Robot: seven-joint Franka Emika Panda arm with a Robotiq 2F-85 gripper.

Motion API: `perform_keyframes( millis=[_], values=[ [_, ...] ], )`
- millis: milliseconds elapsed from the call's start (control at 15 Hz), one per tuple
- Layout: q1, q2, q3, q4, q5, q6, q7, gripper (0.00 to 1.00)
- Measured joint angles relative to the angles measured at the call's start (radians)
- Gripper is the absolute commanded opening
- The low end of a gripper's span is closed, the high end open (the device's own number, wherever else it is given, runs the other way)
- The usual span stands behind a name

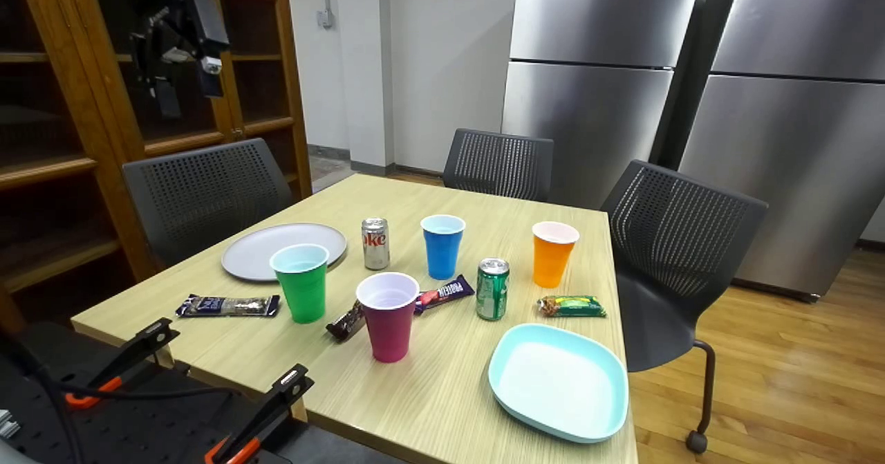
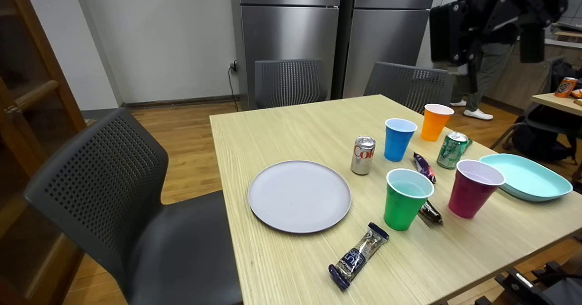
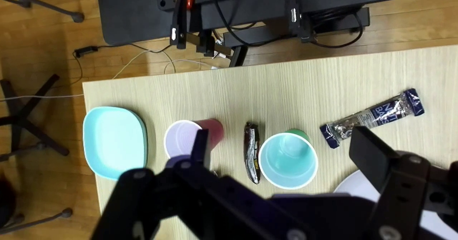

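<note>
My gripper (image 3: 282, 147) is open and holds nothing, high above the table in both exterior views. Framed between its fingers in the wrist view are a green cup (image 3: 288, 161) and a dark wrapped bar (image 3: 251, 152) beside it. The left finger partly covers a maroon cup (image 3: 214, 131); the right one overlaps a nut bar (image 3: 381, 114) and hides part of a grey plate (image 3: 359, 186). A turquoise tray (image 1: 560, 381) lies at a table corner. Farther over stand a blue cup (image 1: 442, 253), an orange cup (image 1: 550, 263), a silver can (image 1: 375, 253) and a green can (image 1: 492, 294).
A purple protein bar (image 1: 446, 294) and a green-wrapped bar (image 1: 574, 305) lie among the cups and cans. Black clamps (image 1: 276, 398) sit on a black stand beside the table. Dark chairs (image 2: 132, 205) surround the table. A wooden cabinet (image 1: 256, 56) and steel refrigerators (image 1: 594, 118) stand behind.
</note>
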Motion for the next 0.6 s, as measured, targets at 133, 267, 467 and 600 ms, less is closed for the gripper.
perform_keyframes(
  millis=[133, 267, 467, 600],
  values=[
    [0.001, 0.046, -0.008, 0.0, -0.031, 0.061, -0.02, 1.0],
    [0.001, 0.087, -0.017, 0.0, -0.059, 0.121, -0.038, 1.0],
    [0.002, 0.142, -0.031, 0.0, -0.088, 0.21, -0.068, 1.0],
    [0.005, 0.177, -0.041, 0.0, -0.097, 0.268, -0.08, 1.0]
  ],
)
